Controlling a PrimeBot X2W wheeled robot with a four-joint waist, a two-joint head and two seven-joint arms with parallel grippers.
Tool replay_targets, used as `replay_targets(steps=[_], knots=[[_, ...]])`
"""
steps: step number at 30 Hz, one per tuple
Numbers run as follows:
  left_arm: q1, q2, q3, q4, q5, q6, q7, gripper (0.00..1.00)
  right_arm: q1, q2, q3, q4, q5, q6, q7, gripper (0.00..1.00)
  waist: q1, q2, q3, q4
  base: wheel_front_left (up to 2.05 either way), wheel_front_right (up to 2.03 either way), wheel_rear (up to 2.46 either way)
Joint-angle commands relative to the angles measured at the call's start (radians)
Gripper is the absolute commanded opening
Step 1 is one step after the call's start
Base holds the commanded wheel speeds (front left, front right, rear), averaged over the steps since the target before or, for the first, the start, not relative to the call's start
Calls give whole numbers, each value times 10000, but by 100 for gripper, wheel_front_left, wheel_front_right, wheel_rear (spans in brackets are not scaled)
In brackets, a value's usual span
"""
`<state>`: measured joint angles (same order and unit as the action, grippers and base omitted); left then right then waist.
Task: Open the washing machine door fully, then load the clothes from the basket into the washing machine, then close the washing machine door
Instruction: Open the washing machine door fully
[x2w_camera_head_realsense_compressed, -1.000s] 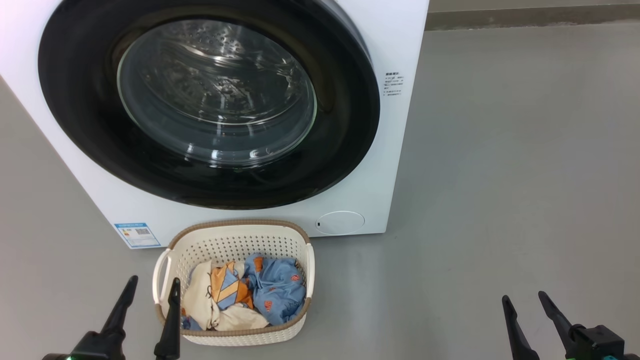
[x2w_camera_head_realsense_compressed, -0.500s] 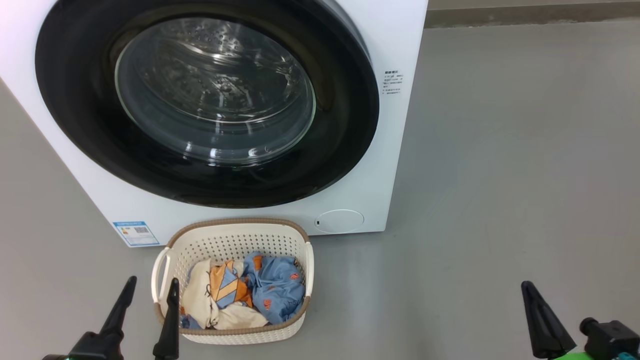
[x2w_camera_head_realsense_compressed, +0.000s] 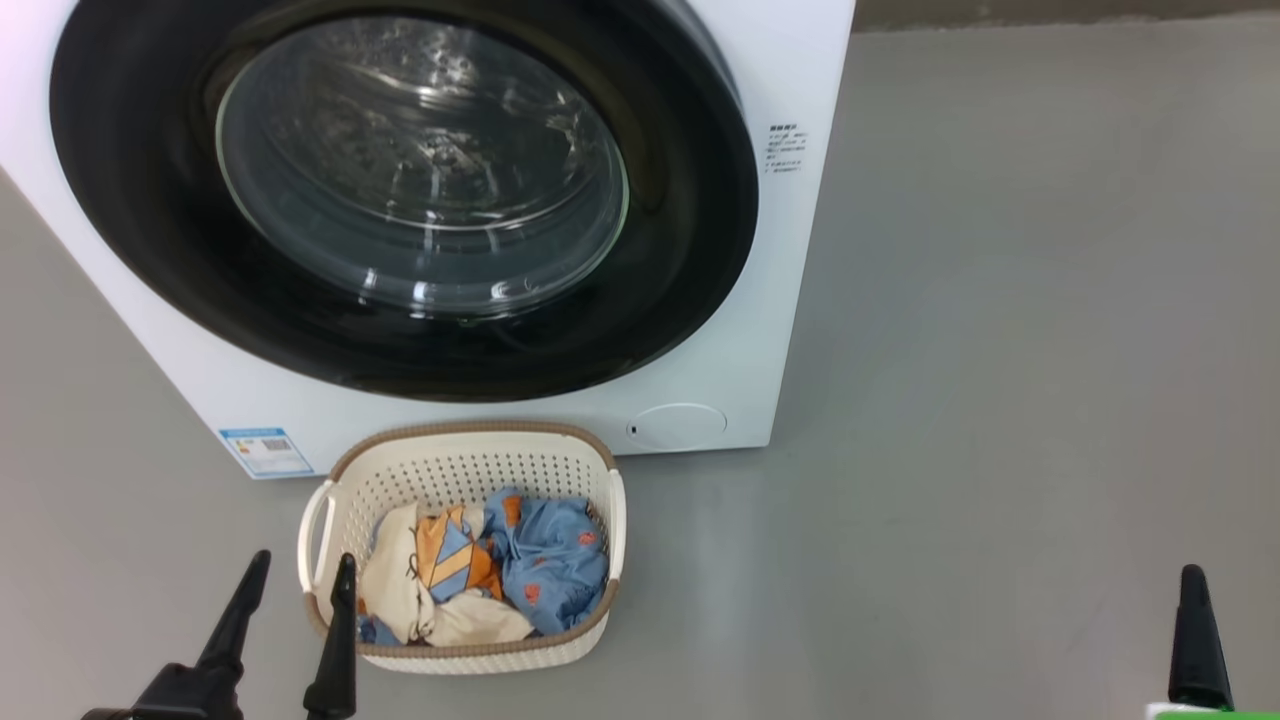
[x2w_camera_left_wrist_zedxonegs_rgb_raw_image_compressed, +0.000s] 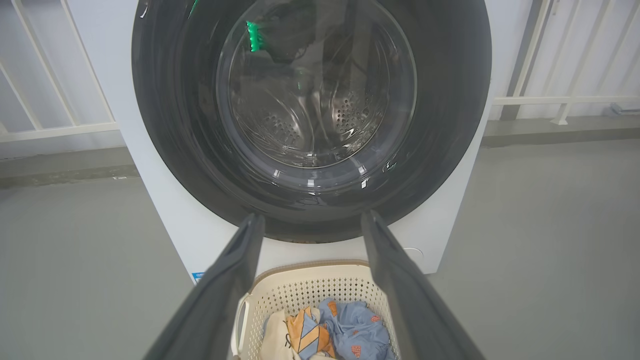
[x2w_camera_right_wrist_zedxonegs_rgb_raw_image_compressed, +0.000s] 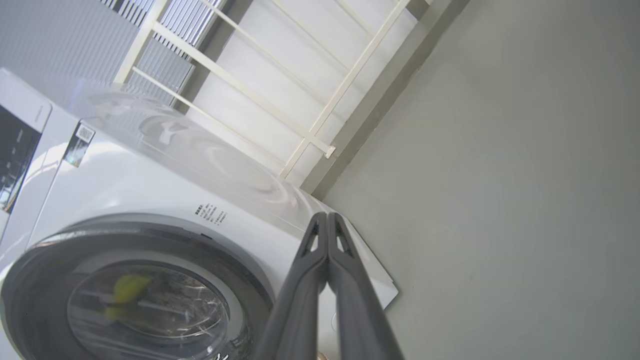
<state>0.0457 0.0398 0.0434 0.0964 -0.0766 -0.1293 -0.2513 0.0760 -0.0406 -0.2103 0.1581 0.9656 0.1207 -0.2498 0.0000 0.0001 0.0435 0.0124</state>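
Observation:
The white washing machine (x2w_camera_head_realsense_compressed: 790, 250) stands ahead on the grey floor, its round black door (x2w_camera_head_realsense_compressed: 400, 190) closed against the front. In front of it sits the cream basket (x2w_camera_head_realsense_compressed: 460, 470) holding the clothes (x2w_camera_head_realsense_compressed: 500, 575), blue, orange-striped and cream. My left gripper (x2w_camera_head_realsense_compressed: 297, 572) hovers open at the basket's left handle; in the left wrist view its fingers (x2w_camera_left_wrist_zedxonegs_rgb_raw_image_compressed: 230, 280) frame the basket (x2w_camera_left_wrist_zedxonegs_rgb_raw_image_compressed: 310, 285) and the door (x2w_camera_left_wrist_zedxonegs_rgb_raw_image_compressed: 310, 110). My right gripper (x2w_camera_head_realsense_compressed: 1192, 580) is shut and empty at the lower right, far from the machine. The right wrist view shows its tips (x2w_camera_right_wrist_zedxonegs_rgb_raw_image_compressed: 327, 216) pressed together, beside the washing machine (x2w_camera_right_wrist_zedxonegs_rgb_raw_image_compressed: 165, 190).
Bare grey floor (x2w_camera_head_realsense_compressed: 1000, 350) spreads to the right of the machine. A white railing and wall (x2w_camera_left_wrist_zedxonegs_rgb_raw_image_compressed: 560, 95) run behind it. A small round cap (x2w_camera_head_realsense_compressed: 678, 425) and a blue label (x2w_camera_head_realsense_compressed: 265, 452) sit low on the machine's front.
My right gripper has shut and rolled, its two fingers now showing as one dark spike farther right. The head camera has tilted slightly, shifting the whole picture. The left gripper stays open.

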Motion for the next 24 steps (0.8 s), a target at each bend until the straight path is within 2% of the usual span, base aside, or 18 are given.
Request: replay_targets(steps=[1,6,11,17,24], knots=[[-170,106,297,-319,-77,-13,-105,100,-458,-103,230,-172,742,100,-120,0,0,-1,121,66,0,0,0],[-308,105,182,-416,-226,-13,-105,100,-1076,-647,165,110,4344,100,334,0,0,-1,552,112,0,0,0],[-455,105,41,-508,-407,-13,-105,100,-1966,-1415,-821,498,6772,100,1715,0,0,-1,1077,229,0,0,0],[-617,105,-63,-665,-602,-13,-105,100,-3258,-2092,-2333,1106,8193,100,3548,0,0,-1,1753,460,0,0,0],[-728,105,-341,-764,-575,-13,-105,100,-4766,-2831,-3671,1664,8697,100,5534,0,0,-1,2672,954,0,0,0]])
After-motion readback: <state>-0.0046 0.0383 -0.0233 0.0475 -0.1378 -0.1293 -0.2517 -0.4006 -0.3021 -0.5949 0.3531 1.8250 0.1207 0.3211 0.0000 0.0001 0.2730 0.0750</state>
